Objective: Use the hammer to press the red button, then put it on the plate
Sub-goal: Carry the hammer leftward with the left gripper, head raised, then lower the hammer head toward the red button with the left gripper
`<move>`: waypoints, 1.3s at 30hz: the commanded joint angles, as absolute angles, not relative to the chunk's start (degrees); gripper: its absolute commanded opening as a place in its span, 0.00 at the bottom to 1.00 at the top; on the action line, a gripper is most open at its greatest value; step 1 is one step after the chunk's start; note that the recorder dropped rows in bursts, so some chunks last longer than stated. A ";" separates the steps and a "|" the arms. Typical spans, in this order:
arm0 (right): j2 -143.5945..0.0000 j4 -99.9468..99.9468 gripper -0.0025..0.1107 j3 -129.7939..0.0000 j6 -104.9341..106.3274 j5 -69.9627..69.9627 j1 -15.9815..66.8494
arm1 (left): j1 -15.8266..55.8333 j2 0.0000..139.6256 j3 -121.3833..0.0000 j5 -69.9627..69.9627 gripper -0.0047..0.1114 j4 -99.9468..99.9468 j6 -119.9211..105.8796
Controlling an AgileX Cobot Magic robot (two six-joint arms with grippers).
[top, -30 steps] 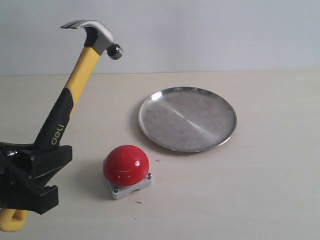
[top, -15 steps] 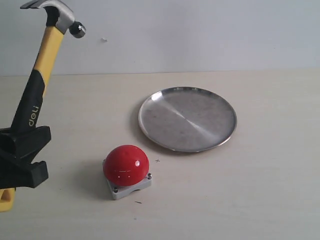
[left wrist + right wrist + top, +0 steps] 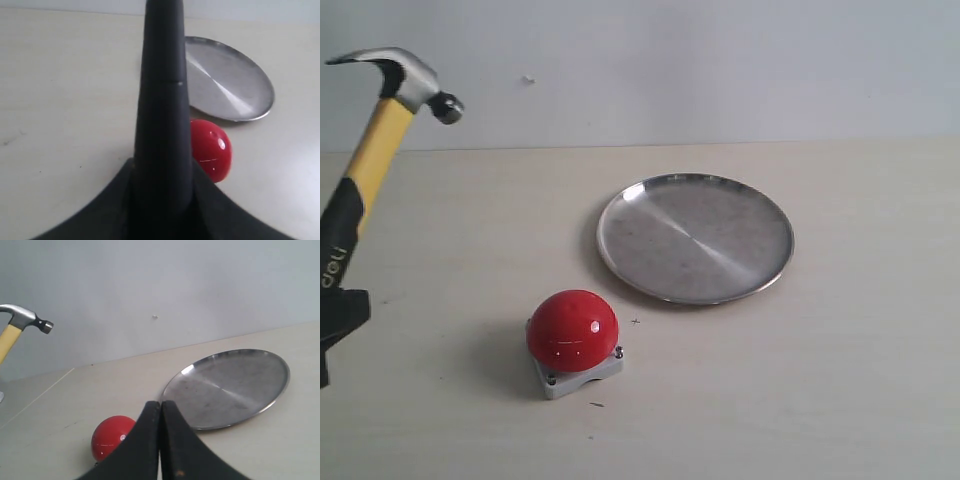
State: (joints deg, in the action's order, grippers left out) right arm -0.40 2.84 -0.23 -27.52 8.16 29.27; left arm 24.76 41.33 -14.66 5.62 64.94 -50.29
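- exterior view: the hammer [image 3: 367,165] is up in the air at the far left, handle leaning, with its steel head well above the surface [image 3: 840,400] and well to the left of the red button [image 3: 572,330].
- over the last second the hammer has slid leftward and its head has dipped from its highest point. a second ago the head hung almost over the button's side of the scene; now it is much farther off.
- the left claw [image 3: 338,318] has gone the same way. only a dark corner of it shows at the left edge here. in the left wrist view it is clamped around the black grip of the handle.
- the right claw [image 3: 161,440] has its fingers pressed together with nothing between them, high over the surface near the plate [image 3: 695,238].
- the button and the plate have not moved. the plate is bare, lying beyond and to the right of the button, apart from it.
- my reading: this drift takes the head away from the dome, so it looks like a re-aim or a wind-up, not the press itself.
- the head must come back over the dome and down onto it, and the plate step is not yet done.
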 commanded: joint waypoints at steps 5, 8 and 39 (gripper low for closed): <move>-0.16 3.10 0.02 0.00 -27.15 7.67 29.28 | 19.38 35.67 -15.31 15.35 0.04 63.73 -50.78; -0.16 3.10 0.02 0.00 -27.15 7.67 29.28 | 19.38 35.92 -17.26 21.01 0.04 63.24 -51.84; -0.16 2.99 0.02 0.00 -27.15 7.64 29.28 | 19.38 61.29 -36.93 50.24 0.04 78.54 -82.39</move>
